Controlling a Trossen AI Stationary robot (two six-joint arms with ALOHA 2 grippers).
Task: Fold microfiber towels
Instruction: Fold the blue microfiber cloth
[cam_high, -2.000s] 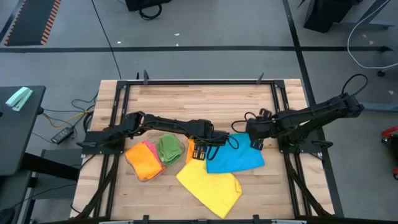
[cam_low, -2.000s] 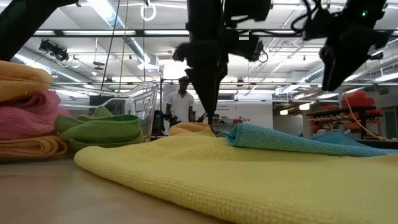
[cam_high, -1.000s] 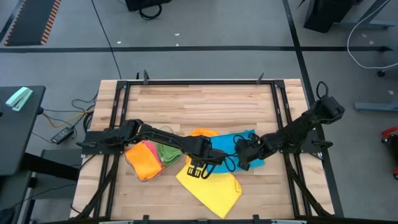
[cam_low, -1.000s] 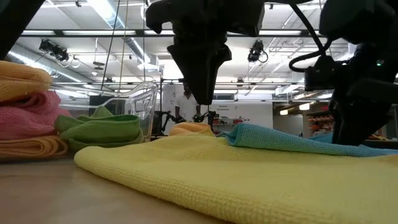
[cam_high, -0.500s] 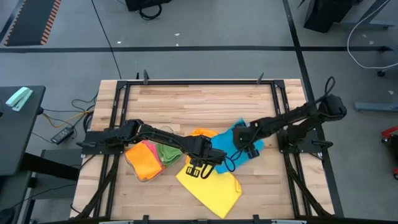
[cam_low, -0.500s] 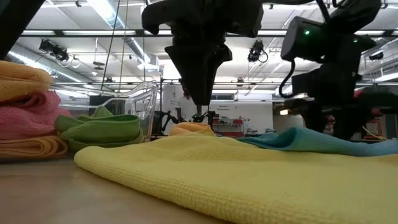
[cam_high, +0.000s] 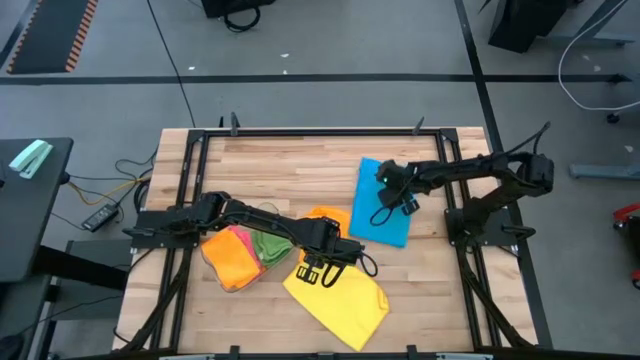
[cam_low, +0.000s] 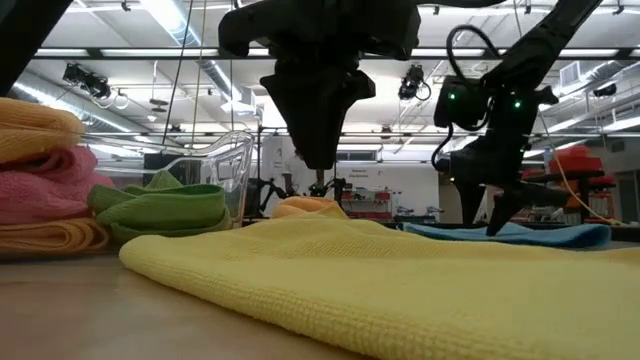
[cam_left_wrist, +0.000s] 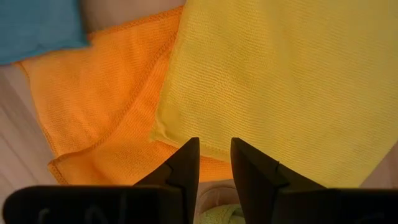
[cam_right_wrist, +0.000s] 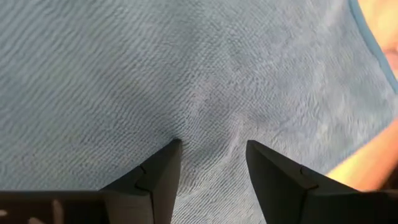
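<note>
A blue towel (cam_high: 392, 228) (cam_low: 530, 232) lies flat on the wood at the right, long side running near to far. My right gripper (cam_high: 400, 200) (cam_right_wrist: 211, 146) stands open on it, pointing steeply down. A yellow towel (cam_high: 335, 300) (cam_left_wrist: 280, 81) is spread near the front, its far corner resting on an orange towel (cam_high: 325, 215) (cam_left_wrist: 93, 112). My left gripper (cam_high: 318, 272) (cam_left_wrist: 214, 146) hangs above that corner, pointing straight down, its fingers a narrow gap apart and touching nothing. My right gripper sets its two spread fingertips (cam_right_wrist: 171, 149) on the top face of the blue towel, near the towel's middle (cam_right_wrist: 205, 124), coming from above at a steep slant. The cloth puckers around the tips. The towel lies flat on the table and is not pinched.
At the left a clear plastic tray (cam_low: 225, 150) holds folded orange (cam_high: 232, 262), pink (cam_high: 245, 240) and green (cam_high: 270, 240) towels. A black frame (cam_high: 320, 130) rims the table. Bare wood shows along the far half (cam_high: 290, 170). A person stands far off in the room (cam_low: 300, 165).
My right gripper has swept toward the table's far edge and rolled about its own axis, fingers staying apart. The blue towel has gone with it: it has slid off the yellow towel, turned about a quarter turn and flattened out.
</note>
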